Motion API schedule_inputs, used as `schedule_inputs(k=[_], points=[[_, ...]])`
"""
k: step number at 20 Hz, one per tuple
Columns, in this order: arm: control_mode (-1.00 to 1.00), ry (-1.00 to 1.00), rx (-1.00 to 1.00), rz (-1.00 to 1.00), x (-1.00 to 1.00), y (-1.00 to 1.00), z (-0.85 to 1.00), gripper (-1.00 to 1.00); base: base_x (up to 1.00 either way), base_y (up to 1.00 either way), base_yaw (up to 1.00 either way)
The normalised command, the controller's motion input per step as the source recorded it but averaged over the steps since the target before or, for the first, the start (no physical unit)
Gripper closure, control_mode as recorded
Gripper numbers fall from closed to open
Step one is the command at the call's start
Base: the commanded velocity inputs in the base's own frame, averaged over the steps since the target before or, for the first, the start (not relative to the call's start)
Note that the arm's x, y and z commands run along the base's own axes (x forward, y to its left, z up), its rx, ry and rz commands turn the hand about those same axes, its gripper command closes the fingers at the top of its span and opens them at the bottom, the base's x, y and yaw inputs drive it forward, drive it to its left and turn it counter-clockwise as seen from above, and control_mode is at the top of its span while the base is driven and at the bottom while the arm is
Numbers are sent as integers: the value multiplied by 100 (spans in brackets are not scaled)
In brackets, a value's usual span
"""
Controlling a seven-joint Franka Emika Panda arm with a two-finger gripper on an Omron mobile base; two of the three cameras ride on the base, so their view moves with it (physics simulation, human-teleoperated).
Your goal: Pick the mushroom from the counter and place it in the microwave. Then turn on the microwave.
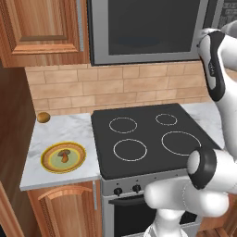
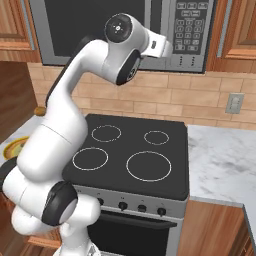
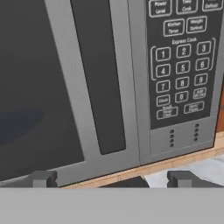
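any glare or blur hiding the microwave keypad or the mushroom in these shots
Hand view: the microwave keypad is evenly lit with no glare, digits readable, small labels soft. Right base view: the keypad is too small to read. Left base view: the mushroom on its plate is coarse and slightly blurred but unshadowed; the microwave door glass is dull.

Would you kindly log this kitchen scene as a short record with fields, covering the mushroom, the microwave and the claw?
mushroom: tiny brown-capped mushroom lying on the yellow-rimmed round plate
plate location: white marble counter, left of the black stovetop
other item: round golden-brown ball at the counter's back edge
microwave: silver-grey microwave with dark glass door, shut
keypad: button keypad right of the door
claw: claw open, empty, facing the microwave front
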Motion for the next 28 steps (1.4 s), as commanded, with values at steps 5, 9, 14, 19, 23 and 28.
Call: schedule_inputs(k=[5,9,14,19,23,28], points=[[-100,0,0,0,43,0,4,-100,0,0,0],[-100,0,0,0,39,-11,7,-100,0,0,0],[-100,-2,0,1,37,-19,9,-100,0,0,0],[-100,-1,0,4,41,-22,7,-100,0,0,0],[-100,0,3,8,43,-17,1,-100,0,0,0],[-100,0,1,8,46,-1,0,100,0,0,0]])
